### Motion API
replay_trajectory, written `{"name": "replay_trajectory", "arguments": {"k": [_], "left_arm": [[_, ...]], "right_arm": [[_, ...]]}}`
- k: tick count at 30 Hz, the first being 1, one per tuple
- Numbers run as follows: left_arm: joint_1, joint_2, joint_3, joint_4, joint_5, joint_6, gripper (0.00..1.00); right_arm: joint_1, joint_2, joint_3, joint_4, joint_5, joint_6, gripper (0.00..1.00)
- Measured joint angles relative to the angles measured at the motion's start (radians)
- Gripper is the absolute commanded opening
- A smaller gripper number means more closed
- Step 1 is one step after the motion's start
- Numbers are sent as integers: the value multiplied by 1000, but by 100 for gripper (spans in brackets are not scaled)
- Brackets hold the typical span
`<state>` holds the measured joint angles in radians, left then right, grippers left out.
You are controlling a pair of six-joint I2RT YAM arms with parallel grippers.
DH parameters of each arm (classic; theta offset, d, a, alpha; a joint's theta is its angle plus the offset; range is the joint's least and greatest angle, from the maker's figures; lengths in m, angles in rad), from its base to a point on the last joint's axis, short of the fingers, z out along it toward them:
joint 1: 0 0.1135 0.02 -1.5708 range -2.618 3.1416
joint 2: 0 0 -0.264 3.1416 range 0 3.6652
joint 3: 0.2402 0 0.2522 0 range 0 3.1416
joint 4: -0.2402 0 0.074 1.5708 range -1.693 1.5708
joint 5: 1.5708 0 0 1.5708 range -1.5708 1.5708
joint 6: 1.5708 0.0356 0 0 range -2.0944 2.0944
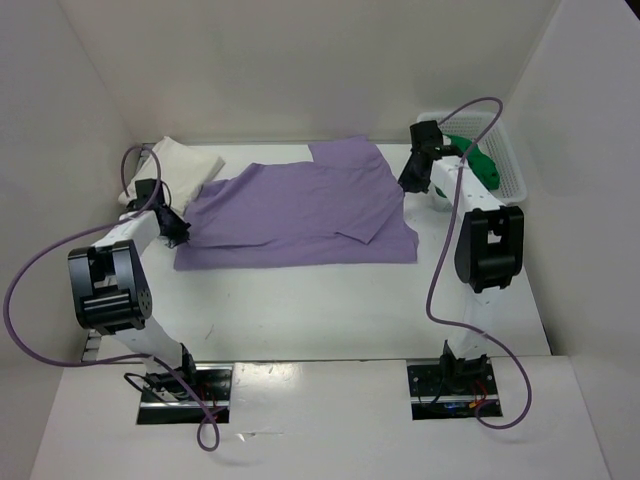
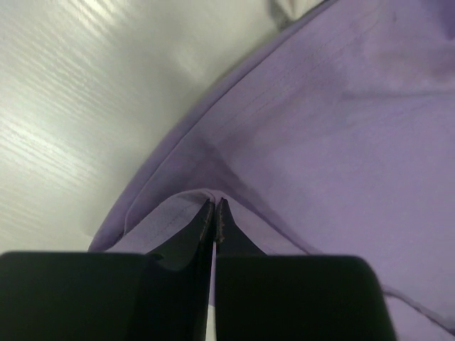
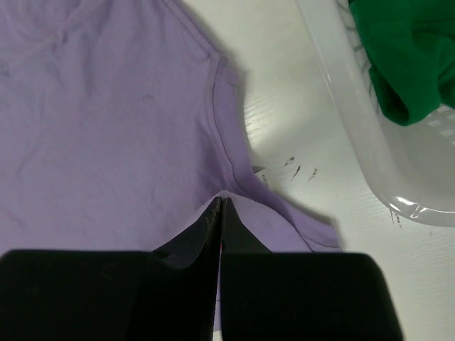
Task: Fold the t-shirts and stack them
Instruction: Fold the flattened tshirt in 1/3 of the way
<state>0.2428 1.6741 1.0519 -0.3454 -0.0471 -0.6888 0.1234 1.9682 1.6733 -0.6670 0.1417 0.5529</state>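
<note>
The pale lilac t-shirt (image 1: pixel 300 210) lies spread across the middle of the table, with one sleeve folded in at its right. My left gripper (image 1: pixel 180 232) is at its left edge, shut on a raised pinch of the lilac cloth (image 2: pixel 215 206). My right gripper (image 1: pixel 410 182) is at the shirt's right edge near the collar, likewise shut on a small peak of lilac fabric (image 3: pixel 221 202). A white t-shirt (image 1: pixel 182 160) lies folded at the back left, touching the lilac one. The green t-shirt (image 1: pixel 487 167) sits bunched in the basket (image 3: pixel 370 156).
The white lattice basket (image 1: pixel 505 150) stands at the back right, close beside my right arm. White walls close the table in at the back and on both sides. Purple cables loop off both arms. Bare table (image 1: pixel 300 310) lies between the lilac shirt and the arm bases.
</note>
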Motion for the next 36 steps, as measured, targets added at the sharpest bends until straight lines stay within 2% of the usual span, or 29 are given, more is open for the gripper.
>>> {"name": "replay_trajectory", "arguments": {"k": [3, 6, 7, 9, 12, 14, 15, 16, 17, 19, 20, 21, 23, 24, 25, 26, 28, 30, 34, 36], "left_arm": [[5, 0, 5, 24, 0, -5, 0], [9, 19, 11, 45, 1, -21, 5], [15, 30, 11, 54, 5, -26, 8], [37, 48, 8, 61, 20, -31, 21], [84, 32, -25, 71, 29, -51, 28], [113, -16, -53, 66, 27, -53, 37], [127, -48, -63, 58, 26, -54, 42], [137, -83, -72, 56, 25, -54, 57], [145, -127, -84, 60, 26, -57, 68], [148, -203, -111, 68, 39, -57, 100], [148, -238, -132, 73, 54, -60, 100], [148, -264, -151, 69, 66, -68, 100], [146, -301, -195, 65, 93, -74, 100], [146, -311, -220, 61, 108, -73, 90], [146, -315, -244, 60, 122, -76, 80], [146, -317, -264, 58, 135, -81, 69], [146, -315, -299, 47, 161, -82, 51], [145, -312, -314, 41, 172, -89, 50], [150, -274, -322, 69, 189, -107, 52], [152, -243, -324, 85, 196, -124, 52]], "right_arm": [[0, 6, 18, 1, 21, -1, 0], [0, 17, 29, 2, 33, -1, 0], [0, 20, 29, 3, 35, -2, 2], [0, 28, 29, 2, 35, 0, 15], [0, 32, 29, 3, 26, -5, 23], [0, 26, 29, 5, 18, -5, 29], [0, 20, 28, 5, 16, -5, 36], [0, 8, 22, 11, 12, -5, 40], [0, -19, -5, 32, 6, -8, 51], [0, -105, -93, 62, -3, -2, 64], [0, -162, -149, 64, -9, -1, 69], [0, -225, -207, 69, -13, 3, 80], [-1, -341, -314, 75, -24, 10, 82], [-1, -396, -364, 79, -26, 11, 59], [-2, -441, -411, 86, -29, 9, 47], [-2, -478, -455, 87, -32, 20, 37], [-5, -525, -544, 92, -42, 42, 24], [-10, -528, -615, 91, -51, 61, 25], [-13, -481, -695, 89, -64, 89, 54], [-13, -454, -708, 92, -72, 93, 55]]}}
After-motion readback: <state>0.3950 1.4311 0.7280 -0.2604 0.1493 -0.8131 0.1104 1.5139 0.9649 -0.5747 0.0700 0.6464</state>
